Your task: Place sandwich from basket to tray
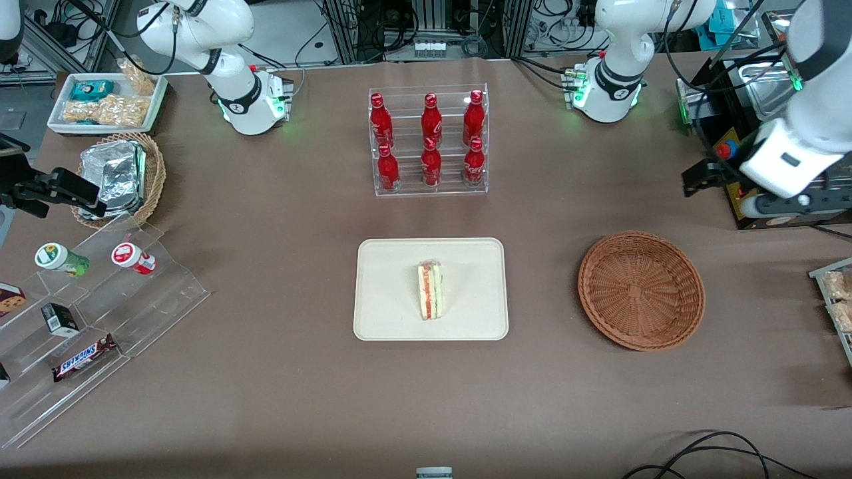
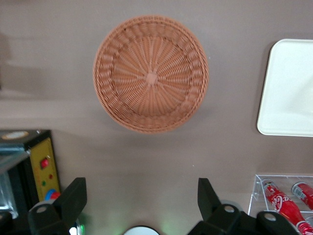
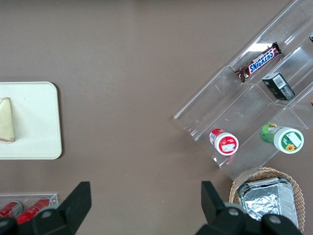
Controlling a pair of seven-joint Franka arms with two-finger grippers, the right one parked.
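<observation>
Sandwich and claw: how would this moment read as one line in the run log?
sandwich: on tray | basket: empty | claw: open, empty, raised above table, farther from front camera than basket

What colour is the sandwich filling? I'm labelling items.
Red-orange and light green layers between pale bread on the sandwich, best in the front view; the open gripper hangs above the table.

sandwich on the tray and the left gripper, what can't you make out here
- Sandwich: wrapper detail too small in the front view; cut by the frame edge in the right wrist view.
- Tray: partly cut off in the left wrist view.
- Gripper, open above the table near the basket: fingertips run past the edge.
</observation>
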